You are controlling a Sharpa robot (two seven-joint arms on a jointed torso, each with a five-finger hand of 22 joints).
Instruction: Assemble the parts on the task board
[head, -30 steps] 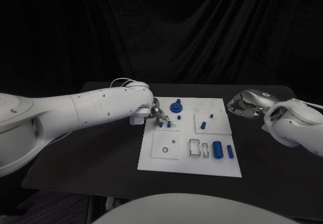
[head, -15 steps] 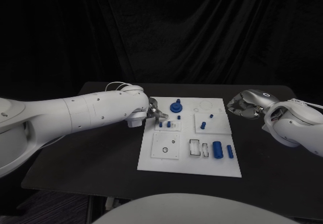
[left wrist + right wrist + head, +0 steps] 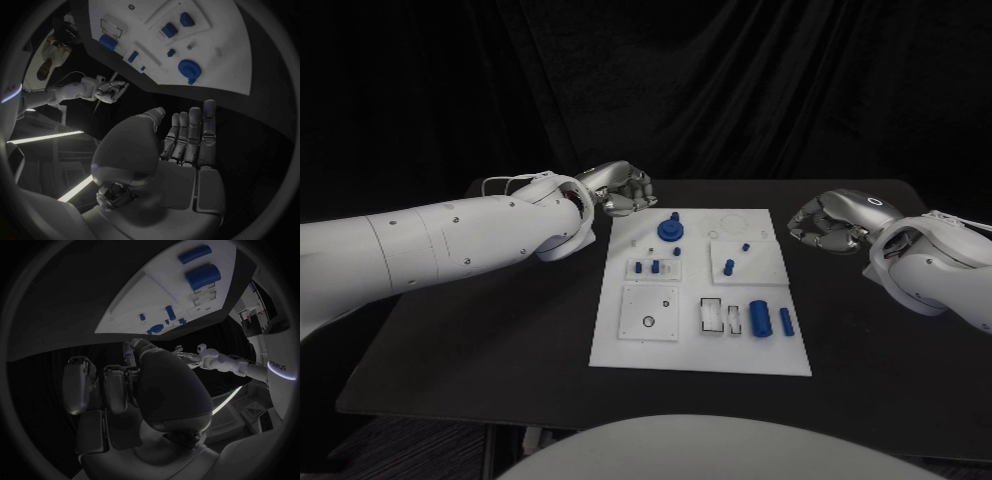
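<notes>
The white task board (image 3: 678, 345) lies in the middle of the black table. On it stand a blue round knob (image 3: 671, 231), two short blue pegs (image 3: 646, 267) and another peg (image 3: 728, 267). A thick blue cylinder (image 3: 760, 316) and a thin one (image 3: 786, 321) lie near its right edge. My left hand (image 3: 620, 188) hovers off the board's far left corner, fingers stretched out and empty (image 3: 187, 135). My right hand (image 3: 826, 222) stays right of the board, fingers curled in on nothing (image 3: 119, 390). The left wrist view looks down on the board (image 3: 212, 60) and the knob (image 3: 186, 67).
A small square plate with a ring-shaped hole (image 3: 651, 312) and a slotted frame (image 3: 721, 315) sit on the board's near half. Bare black table (image 3: 488, 330) spreads left of the board and in front of it.
My left hand has lifted away from the short pegs and drawn back past the board's far left corner, opening its fingers. The right hand has stayed where it was.
</notes>
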